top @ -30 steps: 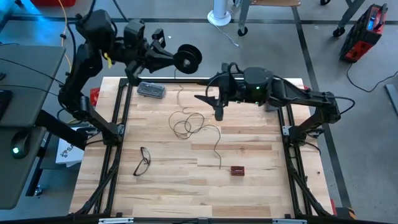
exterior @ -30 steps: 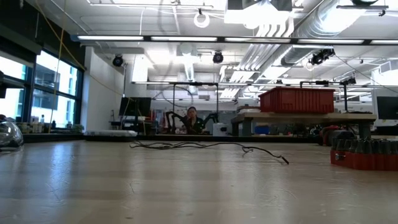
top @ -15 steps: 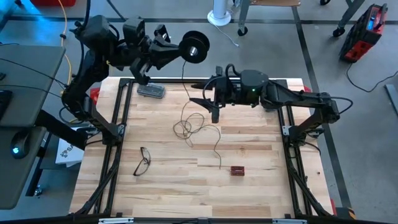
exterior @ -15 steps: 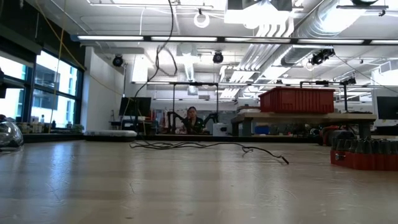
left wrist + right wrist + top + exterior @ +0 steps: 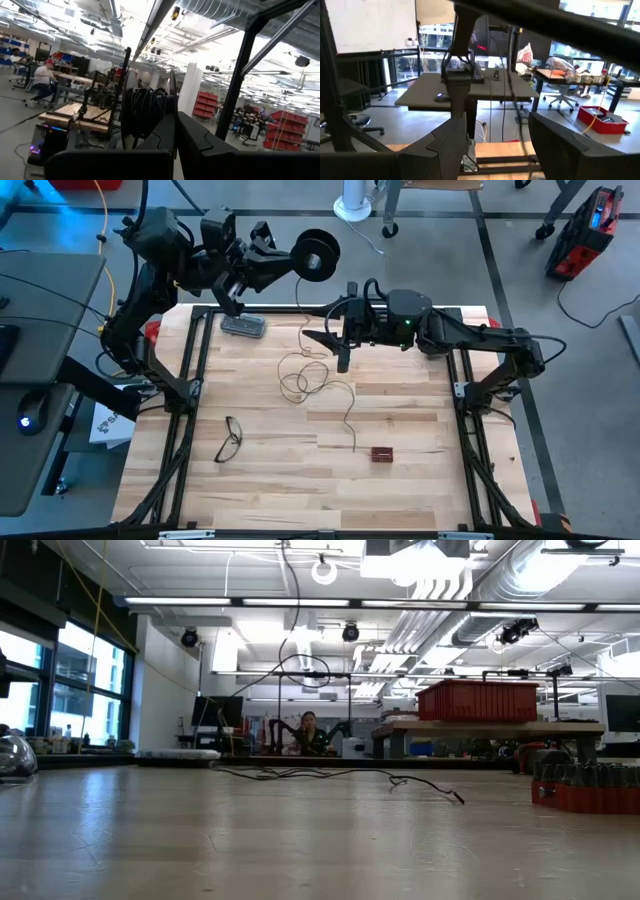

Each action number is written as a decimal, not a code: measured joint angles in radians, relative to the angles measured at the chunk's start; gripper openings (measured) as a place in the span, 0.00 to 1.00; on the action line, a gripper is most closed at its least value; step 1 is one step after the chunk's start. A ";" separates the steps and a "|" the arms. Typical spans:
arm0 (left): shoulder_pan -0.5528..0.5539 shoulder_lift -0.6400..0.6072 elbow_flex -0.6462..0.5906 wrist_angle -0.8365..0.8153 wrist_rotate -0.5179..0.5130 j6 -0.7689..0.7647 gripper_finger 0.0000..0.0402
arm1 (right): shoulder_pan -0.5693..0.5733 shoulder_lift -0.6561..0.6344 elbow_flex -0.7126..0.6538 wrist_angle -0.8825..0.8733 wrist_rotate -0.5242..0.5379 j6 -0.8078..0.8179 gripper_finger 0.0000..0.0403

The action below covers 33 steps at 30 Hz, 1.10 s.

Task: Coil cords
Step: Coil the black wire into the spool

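In the high view, the left claw [image 5: 283, 262] is in the upper middle of the frame, past the far edge of the wooden worktop [image 5: 400, 480]. Its fingers are together on the small round black reel [image 5: 317, 253], which it holds in the air. From the reel the thin dark wire [image 5: 305, 375] goes down to the worktop, where it lies in loose loops near the centre; its tail runs toward a small red block [image 5: 381, 453] in the lower middle. The right claw [image 5: 328, 328] is just right of the hanging wire, over the far part of the worktop, and its fingers are apart, with nothing between them. A pair of black-framed eyeglasses [image 5: 230, 439] lies at the lower left, and a small grey box [image 5: 243, 326] at the upper left.

In the low view, the wire [image 5: 340, 775] lies flat across the middle of the worktop [image 5: 300, 850], and one strand rises to the top of the frame. A person [image 5: 308, 730] sits far behind.

In the left wrist view, the wound reel [image 5: 145, 117] sits in the centre, between the dark fingers [image 5: 200, 145].

In the right wrist view, the fingers [image 5: 452, 142] stand wide apart at the bottom, and a thin dark strand [image 5: 510, 75] hangs near the middle.
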 joint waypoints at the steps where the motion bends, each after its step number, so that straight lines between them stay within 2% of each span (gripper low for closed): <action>1: -0.002 0.000 0.000 0.001 0.000 0.000 0.00 | 0.001 -0.001 0.000 0.003 0.001 -0.001 0.52; 10: -0.010 0.000 0.000 0.015 -0.004 -0.009 0.00 | 0.000 -0.001 0.000 0.001 0.027 -0.011 0.50; 19: -0.016 0.009 0.000 0.031 -0.005 -0.009 0.00 | -0.003 0.030 0.000 0.042 -0.048 0.002 0.33; 33: -0.016 0.015 0.000 0.029 -0.006 -0.018 0.00 | -0.003 0.035 0.000 0.045 -0.047 0.000 0.29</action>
